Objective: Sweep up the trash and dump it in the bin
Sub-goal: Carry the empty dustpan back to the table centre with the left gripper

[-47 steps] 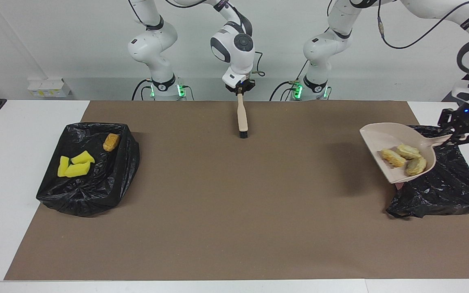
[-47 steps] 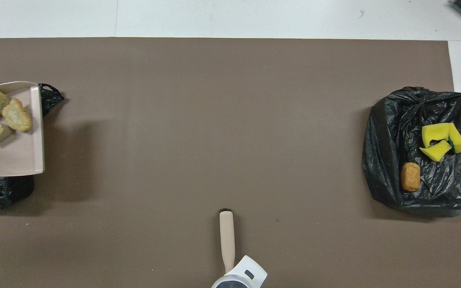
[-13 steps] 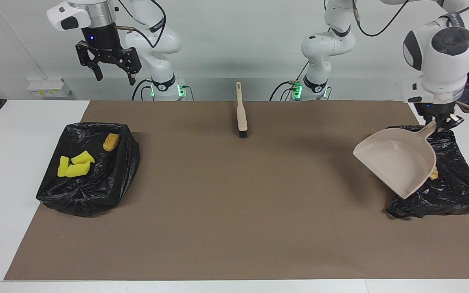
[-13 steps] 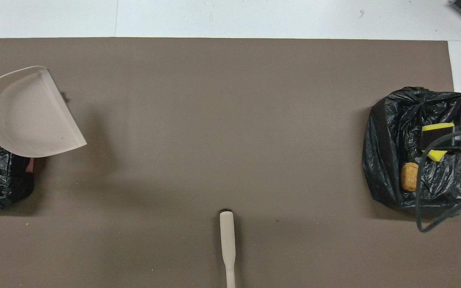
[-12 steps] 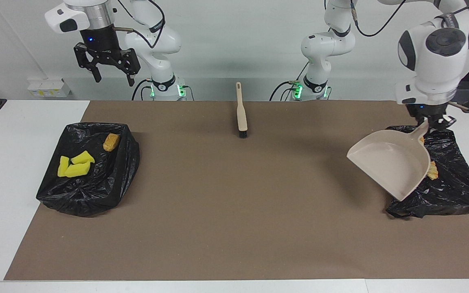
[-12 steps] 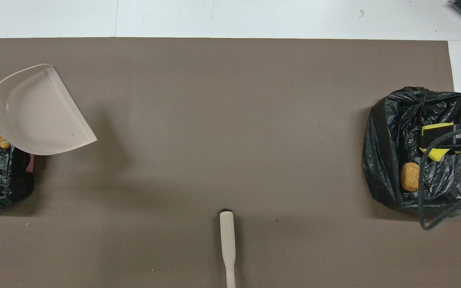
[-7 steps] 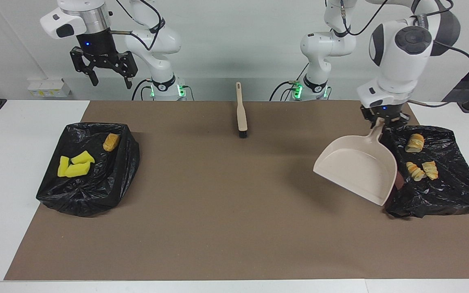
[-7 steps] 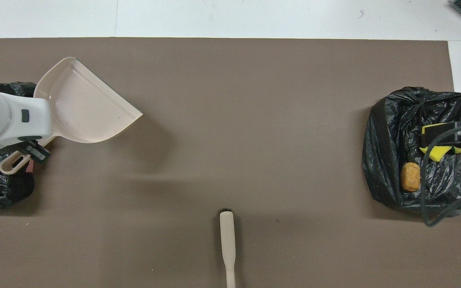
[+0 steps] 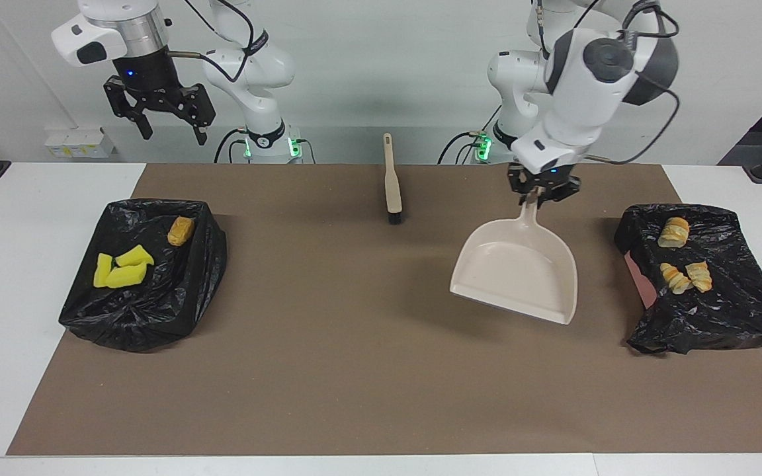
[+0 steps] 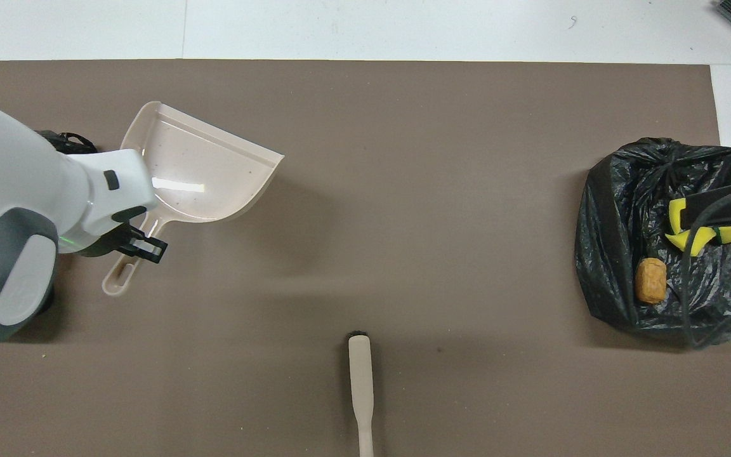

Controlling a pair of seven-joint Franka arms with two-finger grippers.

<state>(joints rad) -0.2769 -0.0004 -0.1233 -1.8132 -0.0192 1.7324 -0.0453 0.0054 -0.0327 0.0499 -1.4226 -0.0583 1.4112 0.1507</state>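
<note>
My left gripper is shut on the handle of the beige dustpan, which hangs empty and tilted over the brown mat beside the black-bagged bin at the left arm's end. Three bread pieces of trash lie in that bin. The bin at the right arm's end holds yellow wedges and a tan lump. High over that bin, my right gripper is open and holds nothing. In the overhead view the dustpan shows beside my left gripper.
The beige brush lies on the mat near the robots, midway between the arms, bristles pointing away from them. The brown mat covers most of the white table. In the overhead view my left arm hides most of the bin under it.
My left gripper has carried the empty dustpan away from its bin toward the table's middle, after tipping the bread pieces from it into the bag. My right gripper has moved far outward and up.
</note>
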